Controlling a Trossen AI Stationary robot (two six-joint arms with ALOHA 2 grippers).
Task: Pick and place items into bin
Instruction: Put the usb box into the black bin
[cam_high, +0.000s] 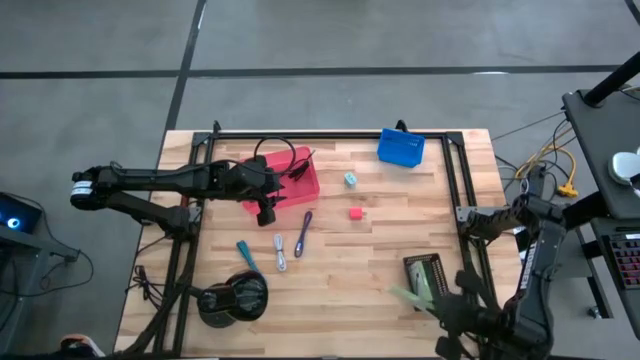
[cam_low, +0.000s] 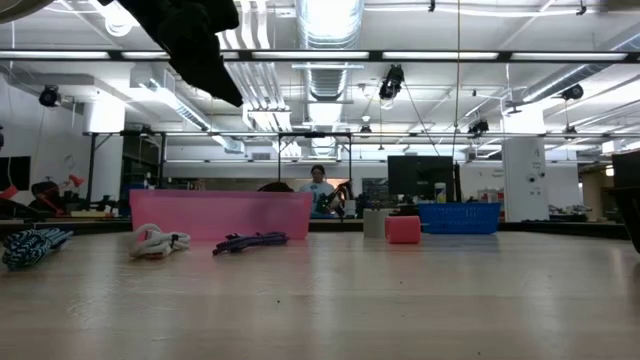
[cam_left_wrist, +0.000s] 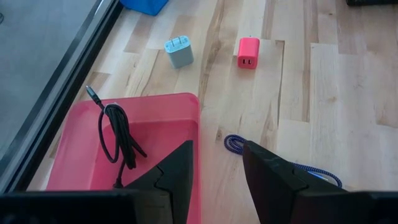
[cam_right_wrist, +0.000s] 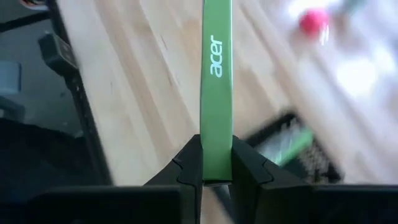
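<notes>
My left gripper (cam_high: 266, 213) (cam_left_wrist: 217, 146) is open and hovers above the near right corner of the pink bin (cam_high: 285, 185) (cam_left_wrist: 155, 137). A black coiled cable (cam_left_wrist: 118, 140) lies inside the bin. My right gripper (cam_high: 440, 303) (cam_right_wrist: 216, 140) is at the table's near right and is shut on a flat green strip (cam_right_wrist: 216, 68) (cam_high: 408, 294). The purple cord (cam_high: 303, 232) (cam_left_wrist: 235, 144), grey cord (cam_high: 280, 250), teal cord (cam_high: 245, 255), pink cube (cam_high: 356, 213) (cam_left_wrist: 248, 53) and pale teal cube (cam_high: 350, 179) (cam_left_wrist: 179, 53) lie loose on the table. A black basket with green (cam_high: 424, 272) (cam_right_wrist: 292, 146) in it stands beside the right gripper. My right gripper pinches the green strip between its two fingers (cam_right_wrist: 186, 162), at one end of the strip (cam_right_wrist: 216, 168). The strip runs along the fingers and sticks out forward past their tips. It is held above the table, clear of the wood.
A blue bin (cam_high: 401, 148) (cam_low: 458, 217) stands at the far edge. A big black round object (cam_high: 232, 297) sits at the near left. A black frame (cam_high: 330, 134) borders the table's far and side edges. People show in the room beyond, in the low view.
</notes>
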